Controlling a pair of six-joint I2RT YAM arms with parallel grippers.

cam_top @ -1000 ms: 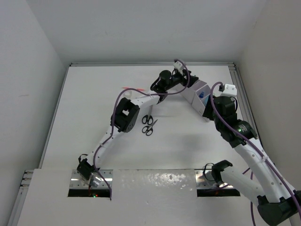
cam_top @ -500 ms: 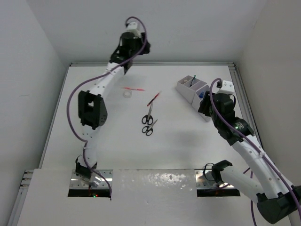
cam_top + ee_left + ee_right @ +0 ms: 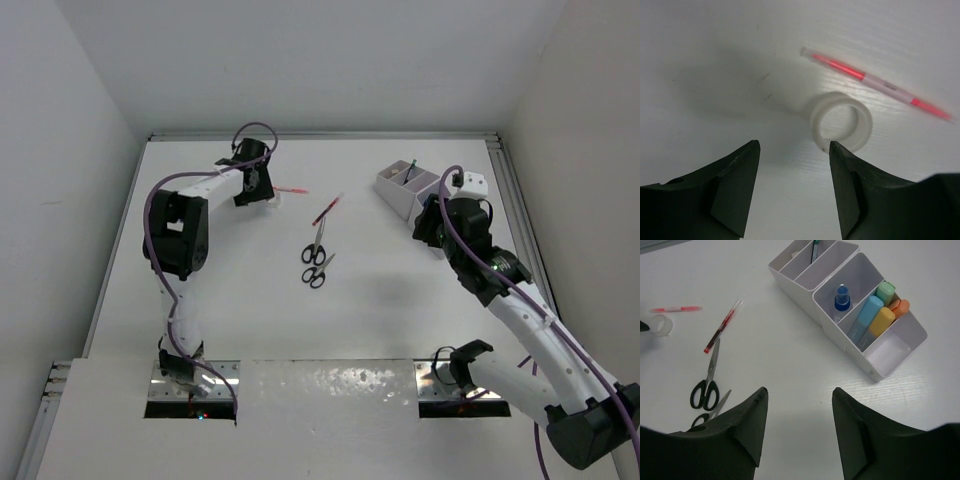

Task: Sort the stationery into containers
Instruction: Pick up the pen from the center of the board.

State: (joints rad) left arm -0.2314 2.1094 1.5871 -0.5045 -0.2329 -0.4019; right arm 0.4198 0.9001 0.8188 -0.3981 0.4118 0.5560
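My left gripper is open and empty, low over the table, just short of the white tape ring. A red pen lies just beyond the ring. In the top view the left gripper is at the back left. A second red pen and two black-handled scissors lie mid-table. The white organiser holds a blue-capped bottle, pastel highlighters and a green pen. My right gripper is open and empty, above the table near the organiser.
The organiser's end compartment has nothing in it. White walls close the table at the back and both sides. The organiser stands at the back right, next to the right arm's wrist.
The left arm has swung away from the organiser, up to the back wall, then down to the tape ring at the back left. The right arm has shifted slightly.
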